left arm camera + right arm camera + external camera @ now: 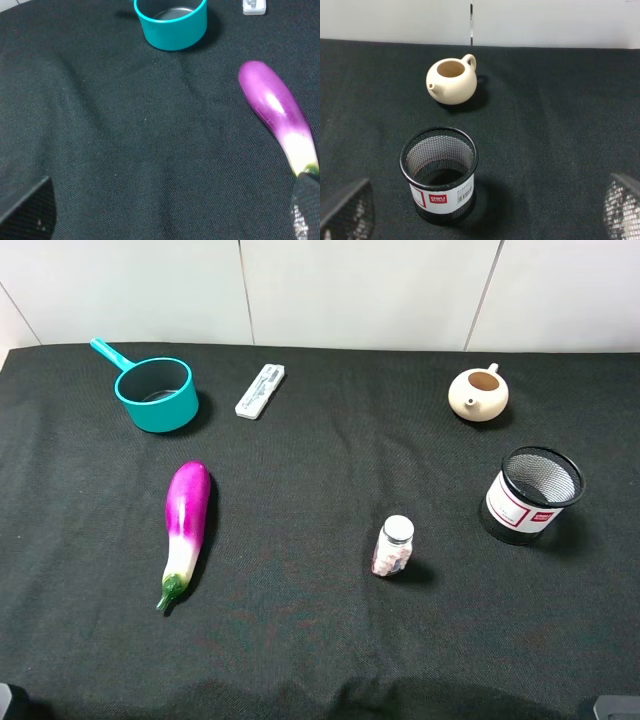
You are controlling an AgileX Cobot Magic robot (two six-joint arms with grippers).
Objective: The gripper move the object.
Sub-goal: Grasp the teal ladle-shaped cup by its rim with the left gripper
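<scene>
While the left claw [165,214] hangs spread and empty, the teal saucepan [172,27] stands untouched on the desk [100,140], well ahead of it. The right claw [480,210] is likewise spread, holding nothing. By this evidence, approach, grasp and transfer all remain.

A: Entry one, left tool [165,212]?
B: Only the left fingers [27,212] show, as tips. They are flat black wedges, faces stamped with a fine dotted grid; one has a greyer sheen.
A: Entry two, right tool [482,210]?
B: Same make. Right fingers [345,212]: one black with pale speckles, its mate grey, round-edged, mesh-textured.
A: From the high camera?
B: A dark scrap [8,702] and a grey scrap [616,707] at the lower corners; parts unidentifiable.
</scene>
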